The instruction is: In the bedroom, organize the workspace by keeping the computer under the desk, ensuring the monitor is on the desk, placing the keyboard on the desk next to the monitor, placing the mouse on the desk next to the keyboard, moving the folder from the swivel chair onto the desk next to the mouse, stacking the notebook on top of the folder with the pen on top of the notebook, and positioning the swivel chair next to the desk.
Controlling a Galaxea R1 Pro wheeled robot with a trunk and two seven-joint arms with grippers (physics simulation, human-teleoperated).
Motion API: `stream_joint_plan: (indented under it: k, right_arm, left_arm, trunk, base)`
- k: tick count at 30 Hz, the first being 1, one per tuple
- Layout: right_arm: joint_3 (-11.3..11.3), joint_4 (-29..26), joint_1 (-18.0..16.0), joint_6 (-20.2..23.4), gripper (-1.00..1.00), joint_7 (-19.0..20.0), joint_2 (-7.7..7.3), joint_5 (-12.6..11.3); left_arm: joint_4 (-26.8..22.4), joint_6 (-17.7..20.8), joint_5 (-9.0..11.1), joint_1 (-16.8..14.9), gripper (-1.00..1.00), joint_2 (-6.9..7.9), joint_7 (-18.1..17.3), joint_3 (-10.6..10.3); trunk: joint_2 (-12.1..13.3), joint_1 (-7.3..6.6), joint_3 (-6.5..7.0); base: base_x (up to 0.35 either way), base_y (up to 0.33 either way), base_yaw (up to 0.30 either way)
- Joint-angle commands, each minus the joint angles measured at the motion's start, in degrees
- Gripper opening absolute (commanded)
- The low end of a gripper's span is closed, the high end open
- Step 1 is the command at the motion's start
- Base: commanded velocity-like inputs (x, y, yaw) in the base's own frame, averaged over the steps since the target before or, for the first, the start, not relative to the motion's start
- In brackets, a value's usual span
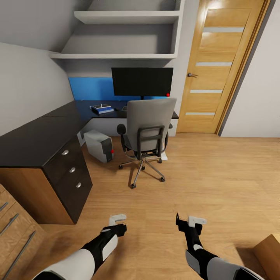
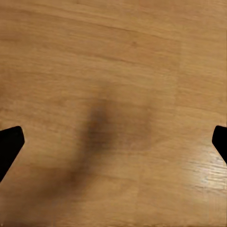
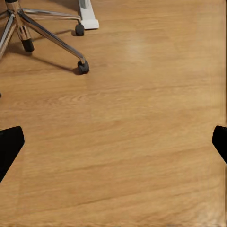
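1. I am looking into a bedroom with a wood-plank floor [image 1: 202,182], grey walls, a wooden door [image 1: 217,66] at the right and white shelves [image 1: 124,37] above the work corner.
2. The black L-shaped desk [image 1: 39,140] runs along the left wall and turns under the shelves; its drawer unit has round silver knobs.
3. The monitor [image 1: 142,81] stands on the desk's far run, a red light at its lower corner.
4. The swivel chair [image 1: 147,134] sits pushed up to the desk, its back toward me, hiding part of the desktop.
5. The computer [image 1: 99,146] stands on the floor under the desk, just left of the chair.
6. The blue folder [image 1: 102,109] lies on the desk left of the monitor, something dark and a pale sliver on top; I cannot tell more.
7. I can read no writing or brand anywhere.
8. The left gripper [image 1: 117,221] and the right gripper [image 1: 190,222] hang low over bare floor, both with fingers spread wide and holding nothing.
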Motion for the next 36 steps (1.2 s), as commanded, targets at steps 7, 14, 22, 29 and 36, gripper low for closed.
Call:
stream_joint_plan:
  k: [7,14,22,29,36]
  right_arm:
    - [0.54,0.39,6.27,-4.14,1.00,-0.52,0.03,-0.02]
    - [0.50,2.92,10.90,-4.31,1.00,-0.60,-0.12,-0.10]
    - [0.42,3.59,14.52,-4.23,1.00,-0.83,-0.39,-0.19]
    - [0.46,3.62,15.18,-4.21,1.00,-0.63,-0.20,-0.19]
    - [0.45,3.63,15.25,-4.21,1.00,-0.61,-0.27,-0.19]
  left_arm:
    - [9.96,-7.77,0.13,-0.02,1.00,0.00,0.30,-0.23]
    - [11.70,-13.00,0.13,9.30,1.00,1.28,0.23,-0.13]
    - [11.78,-20.78,0.06,16.68,1.00,4.36,0.13,-0.12]
    - [11.78,-21.54,-0.01,17.88,1.00,7.25,0.15,-0.14]
    - [11.78,-21.55,-0.06,18.01,1.00,7.36,0.26,-0.25]
  trunk:
    - [2.80,-1.56,1.22]
    - [5.61,-3.09,2.47]
    - [8.82,-4.85,3.91]
    - [11.62,-6.39,5.17]
    - [14.43,-7.93,6.42]
  base:
    - [-0.009,0.000,0.000]
    - [-0.001,0.000,0.000]
    - [0.000,0.000,0.000]
    - [0.000,0.000,0.000]
    - [0.000,0.000,0.000]
